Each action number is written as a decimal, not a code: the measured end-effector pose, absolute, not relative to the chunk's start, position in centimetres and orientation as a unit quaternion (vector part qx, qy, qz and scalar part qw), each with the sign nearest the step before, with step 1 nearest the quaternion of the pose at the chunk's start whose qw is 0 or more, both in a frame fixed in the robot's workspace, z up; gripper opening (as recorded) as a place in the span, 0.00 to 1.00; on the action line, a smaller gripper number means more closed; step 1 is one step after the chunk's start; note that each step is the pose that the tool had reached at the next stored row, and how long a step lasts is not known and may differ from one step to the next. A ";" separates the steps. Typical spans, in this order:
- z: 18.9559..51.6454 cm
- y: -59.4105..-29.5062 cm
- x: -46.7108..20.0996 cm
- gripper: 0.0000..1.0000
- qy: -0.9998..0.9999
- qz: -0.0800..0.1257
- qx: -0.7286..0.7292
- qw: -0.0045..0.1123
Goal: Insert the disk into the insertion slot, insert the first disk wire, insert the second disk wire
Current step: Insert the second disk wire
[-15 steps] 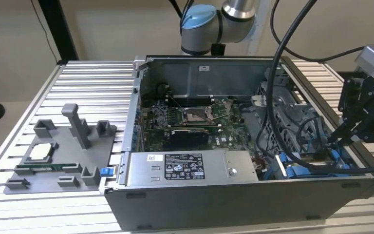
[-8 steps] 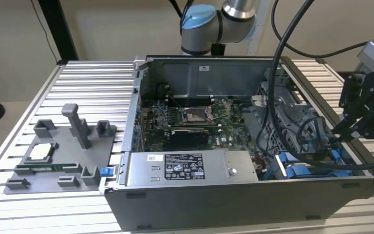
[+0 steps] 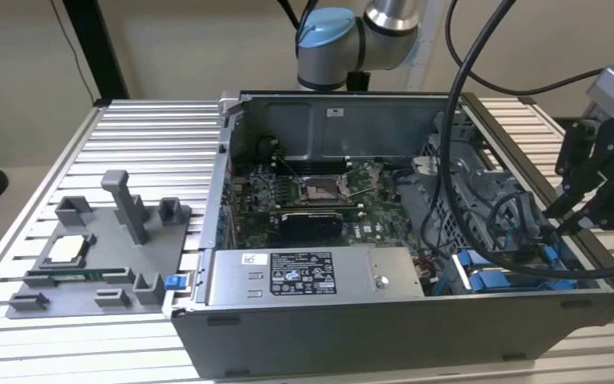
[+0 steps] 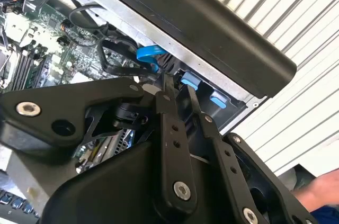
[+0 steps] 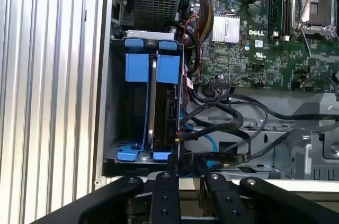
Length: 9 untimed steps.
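Observation:
The disk (image 5: 160, 108) stands on edge in its blue frame (image 5: 168, 68) inside the insertion slot (image 5: 108, 102), the grey bay at the case's corner. In the exterior view the blue frame (image 3: 489, 281) shows at the case's front right. My gripper (image 5: 187, 159) hovers just off the bay's open end, near the disk's connector edge. Its fingers (image 4: 163, 92) stand close together, shut on the end of a flat black disk wire (image 5: 228, 157) that runs off toward the motherboard. In the exterior view the gripper (image 3: 565, 218) hangs over the case's right wall.
A second blue frame (image 5: 136, 67) sits in the bay beside the disk. Black cables (image 5: 238, 108) and a thin blue cable (image 5: 206, 138) loop beside the bay. The motherboard (image 3: 312, 192) and power supply (image 3: 307, 276) fill the case. Grey fixtures (image 3: 105, 248) stand on the exterior view's left.

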State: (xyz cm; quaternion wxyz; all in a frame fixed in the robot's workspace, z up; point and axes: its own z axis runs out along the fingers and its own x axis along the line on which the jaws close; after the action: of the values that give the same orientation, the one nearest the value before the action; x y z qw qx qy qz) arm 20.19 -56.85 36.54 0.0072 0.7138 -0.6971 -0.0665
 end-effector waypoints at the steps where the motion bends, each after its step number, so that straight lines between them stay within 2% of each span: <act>1: 36.5 -56.8 20.2 1.00 -0.697 -0.067 0.714 0.007; 9: 36.3 -56.8 20.2 1.00 -0.697 -0.067 0.714 0.007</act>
State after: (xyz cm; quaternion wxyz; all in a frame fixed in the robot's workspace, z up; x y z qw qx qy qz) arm 20.20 -56.85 36.28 0.0072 0.7138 -0.6972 -0.0665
